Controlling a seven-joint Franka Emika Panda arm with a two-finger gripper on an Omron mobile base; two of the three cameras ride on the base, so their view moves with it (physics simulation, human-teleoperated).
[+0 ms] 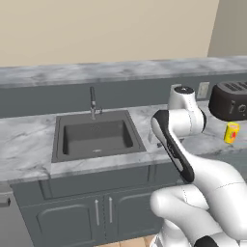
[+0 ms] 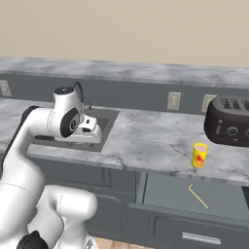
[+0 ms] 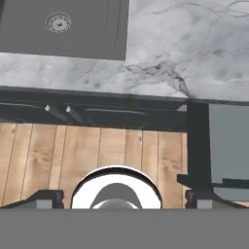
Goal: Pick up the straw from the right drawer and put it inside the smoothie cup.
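Marble counter; smoothie cup, black toaster on top

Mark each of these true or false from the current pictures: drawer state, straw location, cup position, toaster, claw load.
1. The right drawer is pulled open. True.
2. The straw stands in the smoothie cup. False: it lies flat on the drawer floor.
3. The smoothie cup stands upright on the counter, in front of the black toaster. True.
4. The claw is holding the straw. False: its fingers are apart with nothing between them, above the floor by the cabinets.
5. The cup sits in the sink. False: it is on the counter, right of the sink.
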